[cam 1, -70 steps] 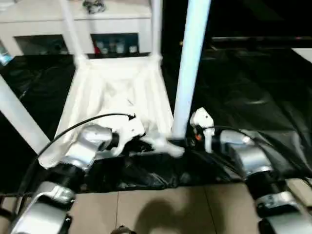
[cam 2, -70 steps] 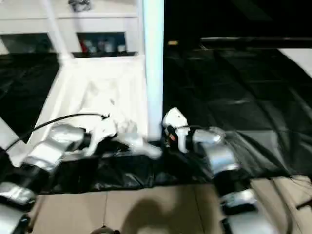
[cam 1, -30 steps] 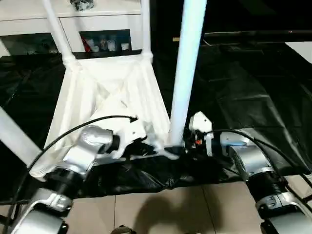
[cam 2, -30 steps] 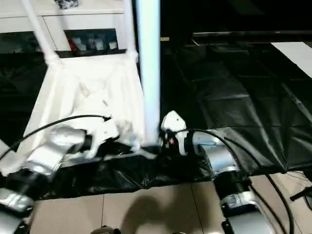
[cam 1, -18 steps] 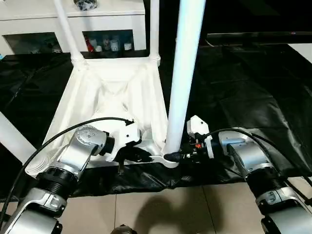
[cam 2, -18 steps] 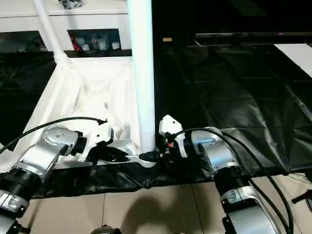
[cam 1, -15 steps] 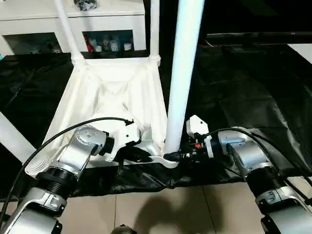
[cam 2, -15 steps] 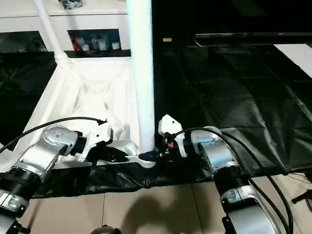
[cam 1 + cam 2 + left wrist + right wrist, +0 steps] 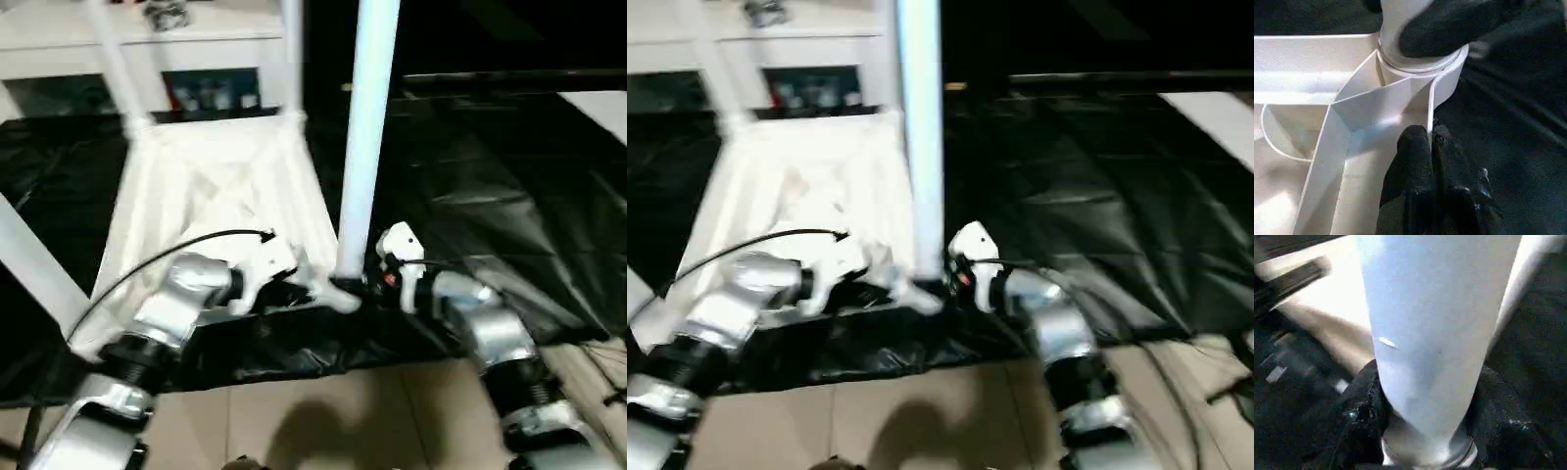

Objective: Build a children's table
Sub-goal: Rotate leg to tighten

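Observation:
The white tabletop [image 9: 216,186] lies underside up on the black sheet. Two thin legs [image 9: 113,59] [image 9: 291,49] stand in its far corner sockets, and a third leg [image 9: 34,259] slants up at the near left. The fourth leg [image 9: 367,127] stands upright in the near right corner socket [image 9: 1420,68]. My right gripper [image 9: 355,284] is shut on that leg's base [image 9: 1430,333], with black fingers [image 9: 1359,416] on both sides. My left gripper [image 9: 1431,147] is shut on the tabletop's rim wall just beside that socket.
A white cabinet [image 9: 196,39] with small items behind glass stands behind the tabletop. The black plastic sheet [image 9: 490,196] spreads far to the right. Beige floor tiles [image 9: 323,421] begin at the sheet's near edge. A black cable [image 9: 176,245] arcs over my left wrist.
The head camera has moved, so the whole picture has shifted. Both grippers keep their holds at the near right corner, and the fourth leg stays upright in its socket.

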